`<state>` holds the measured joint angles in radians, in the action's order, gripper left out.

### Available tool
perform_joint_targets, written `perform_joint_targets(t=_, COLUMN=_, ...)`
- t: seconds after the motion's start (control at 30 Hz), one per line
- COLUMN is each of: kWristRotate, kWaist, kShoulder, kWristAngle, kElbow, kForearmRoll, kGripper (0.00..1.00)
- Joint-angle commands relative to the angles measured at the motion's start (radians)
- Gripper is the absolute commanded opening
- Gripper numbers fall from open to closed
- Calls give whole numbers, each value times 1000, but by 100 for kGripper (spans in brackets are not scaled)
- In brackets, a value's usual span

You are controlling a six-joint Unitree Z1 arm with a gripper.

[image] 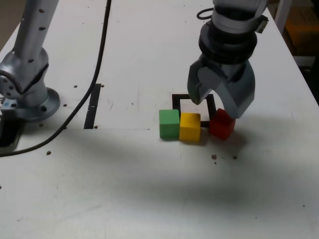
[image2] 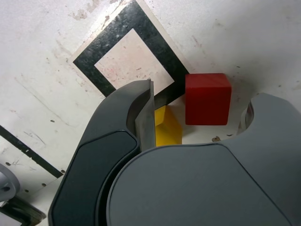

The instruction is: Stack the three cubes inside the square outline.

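The gripper (image: 220, 104) hung over the table (image: 149, 189) with its jaws spread and nothing between them. The red cube (image: 221, 124) sat just below the gap, nearer one jaw. The yellow cube (image: 190, 126) lay beside the other jaw, touching the green cube (image: 169, 123). All three rested along the tape square (image2: 123, 55), outside its white middle.

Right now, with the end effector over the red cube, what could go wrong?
The open end effector straddles the red cube, but its inner finger hangs near the yellow cube, so descending might nudge it. The red cube sits skewed beside the square outline, so closing could twist it.
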<state>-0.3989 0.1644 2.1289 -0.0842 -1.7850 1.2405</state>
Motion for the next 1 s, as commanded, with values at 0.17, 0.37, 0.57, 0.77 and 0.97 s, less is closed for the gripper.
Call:
perform_joint_targets(t=0.17, kWristRotate=4, kWaist=11, kShoulder=37, kWristAngle=-6, kElbow=-27, kForearmRoll=1, kGripper=74)
perform_joint_targets(t=0.37, kWristRotate=10, kWaist=16, kShoulder=69, kWristAngle=-12, kElbow=-46, kForearmRoll=-1, kGripper=74)
perform_joint_targets(t=0.57, kWristRotate=15, kWaist=18, kShoulder=92, kWristAngle=-12, kElbow=-47, kForearmRoll=-9, kGripper=74)
perform_joint_targets(t=0.77, kWristRotate=21, kWaist=18, kShoulder=112, kWristAngle=-11, kElbow=-39, kForearmRoll=-21, kGripper=71)
perform_joint_targets(t=0.97, kWristRotate=22, kWaist=18, kShoulder=119, kWristAngle=-7, kElbow=-34, kForearmRoll=-30, kGripper=71)
